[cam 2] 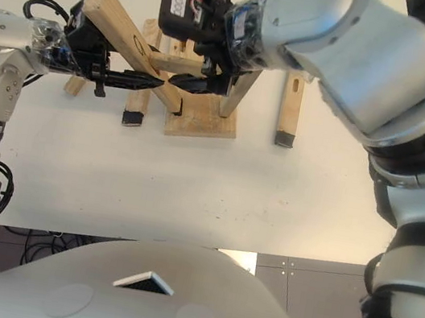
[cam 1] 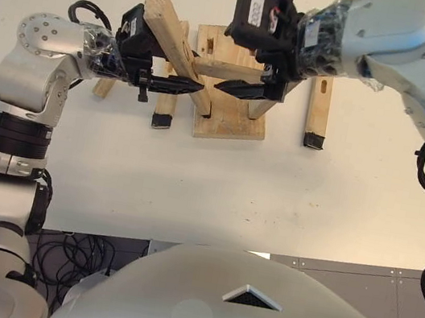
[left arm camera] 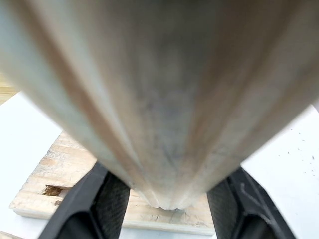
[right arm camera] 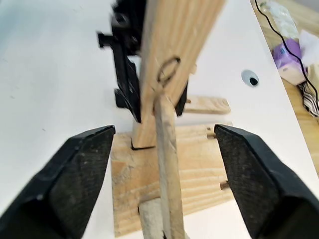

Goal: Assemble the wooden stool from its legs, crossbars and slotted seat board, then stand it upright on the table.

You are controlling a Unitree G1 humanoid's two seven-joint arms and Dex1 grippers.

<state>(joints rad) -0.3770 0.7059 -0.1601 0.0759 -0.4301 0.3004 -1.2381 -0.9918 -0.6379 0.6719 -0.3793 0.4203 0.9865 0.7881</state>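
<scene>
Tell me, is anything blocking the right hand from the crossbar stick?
Nothing visible is. The right hand is open, and the crossbar sits between its fingers. The left hand grips the tilted leg at the crossbar's far end.

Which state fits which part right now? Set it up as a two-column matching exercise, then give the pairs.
1 left gripper
2 right gripper
3 seat board
4 loose leg

A lying on the table beside the board
B open around the crossbar
C shut on the tilted leg
D flat on the table, under the tilted leg

Pairs: 1-C, 2-B, 3-D, 4-A
</scene>
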